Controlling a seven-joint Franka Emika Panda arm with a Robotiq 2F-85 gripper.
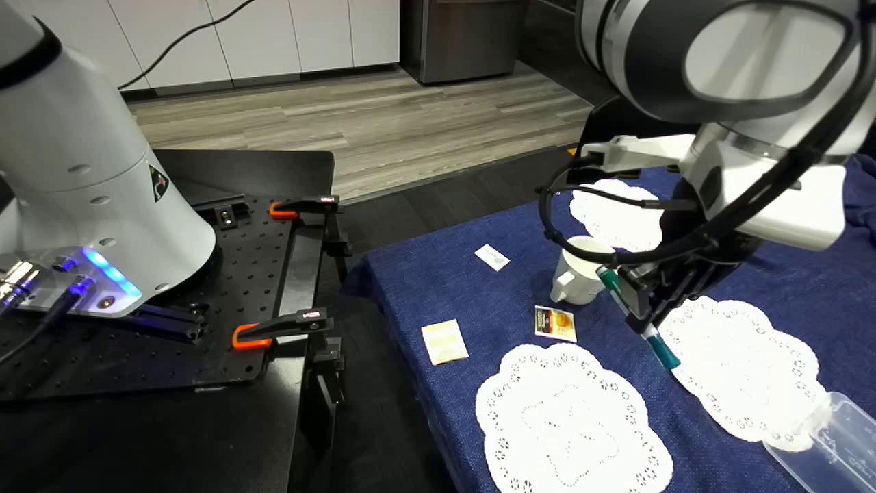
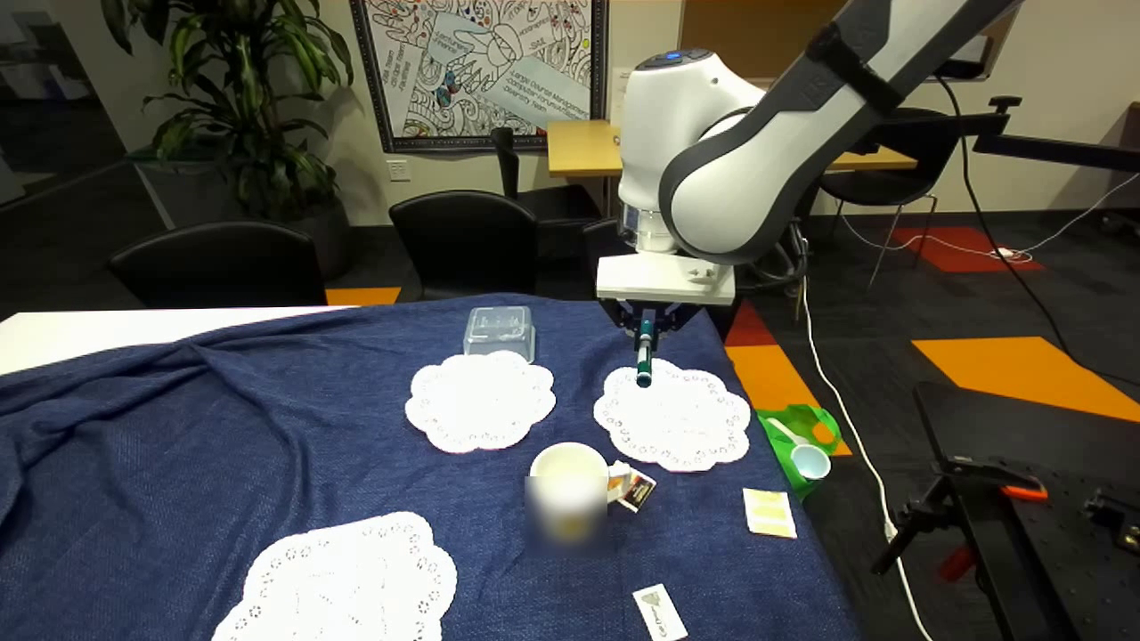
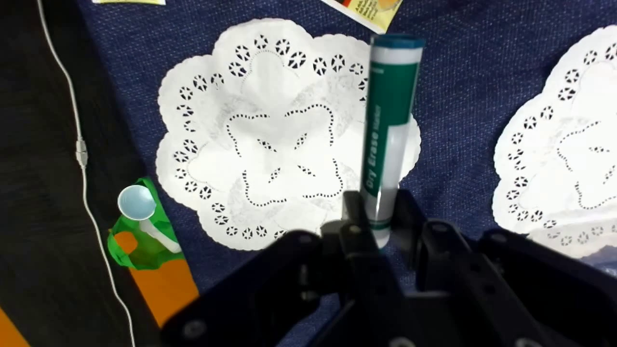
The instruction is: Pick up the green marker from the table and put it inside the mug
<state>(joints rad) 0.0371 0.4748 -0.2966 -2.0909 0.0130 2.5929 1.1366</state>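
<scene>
Green marker [image 3: 391, 111]: here it is, up above the table [image 1: 424, 281], held aslant, one end pointing towards the mug [image 1: 582, 282], the other away from it.
Marker's ends [image 1: 662, 350]: both poking free in an exterior view, gripped partway along, presumably so one end can go down into the mug first.
Gripper [image 3: 380, 209]: and yes, it's grasping the marker, squeezing from both flanks; the marker sits right between the tips, its labelled stretch reaching out ahead of them in the wrist view.
Mug: upright, mouth up, good for a drop; the marker isn't over it, so I'd call the pick done and the placing to come.
Mug's rim: the worry here; come in this slanted and the marker could catch, so a steeper tilt seems wise.
Card [image 1: 556, 323]: flat, just beside the mug's handle, seemingly playing no part.
Lace doily [image 2: 672, 418]: flat too, farther from the mug than the card, likely table dressing.
</scene>
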